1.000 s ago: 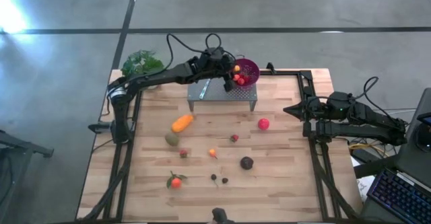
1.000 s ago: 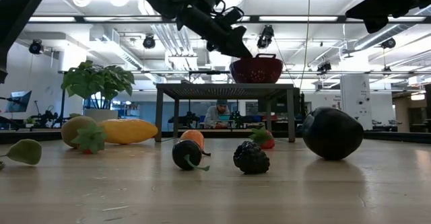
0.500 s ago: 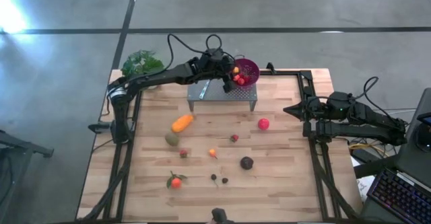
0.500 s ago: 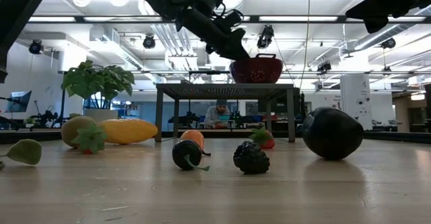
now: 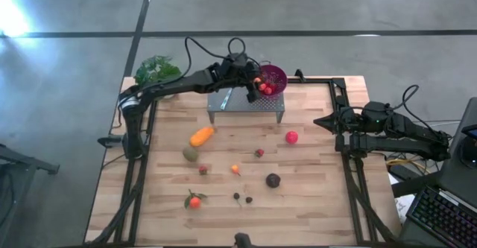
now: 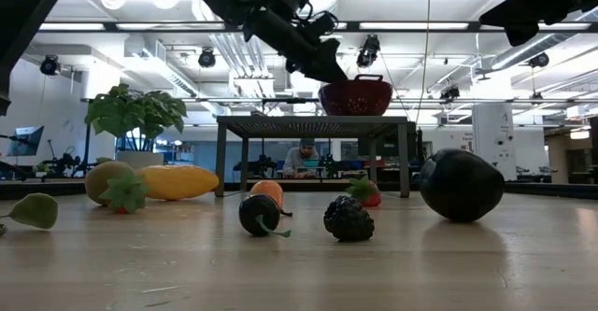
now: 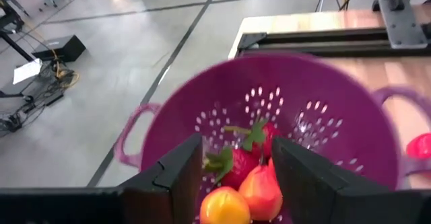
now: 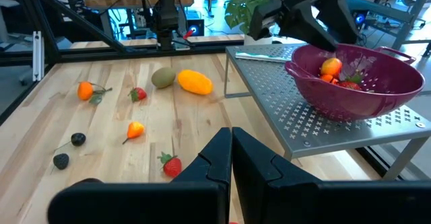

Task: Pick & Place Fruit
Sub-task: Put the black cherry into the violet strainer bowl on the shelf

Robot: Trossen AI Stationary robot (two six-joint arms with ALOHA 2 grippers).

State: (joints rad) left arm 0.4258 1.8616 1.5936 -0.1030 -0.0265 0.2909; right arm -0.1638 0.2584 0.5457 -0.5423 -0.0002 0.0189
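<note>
Hovering over the purple colander (image 5: 273, 77) on the metal rack (image 5: 247, 103): left gripper (image 7: 236, 173), jaws parted, gripping nothing. Lying just below them in the colander: yellow-orange fruit (image 7: 225, 206). Resting shut at the table's right edge: right gripper (image 5: 322, 121).

Quick headcount: ten loose fruit (image 5: 235, 169) on the table, all lower than the left gripper (image 5: 253, 90) and off to its side: one long orange one (image 5: 201, 136), one olive-green one (image 5: 190, 153), one red ball (image 5: 291, 137), one dark purple ball (image 5: 273, 180), two strawberries (image 5: 258, 153), two black berries (image 5: 237, 196), one small orange piece, one leafy tangerine (image 5: 194, 201). Right under that gripper there's one purple colander (image 7: 337, 96) with at least three more inside. Plus one mesh stand (image 5: 246, 105), one plant (image 5: 156, 69), two arms (image 5: 402, 132).
</note>
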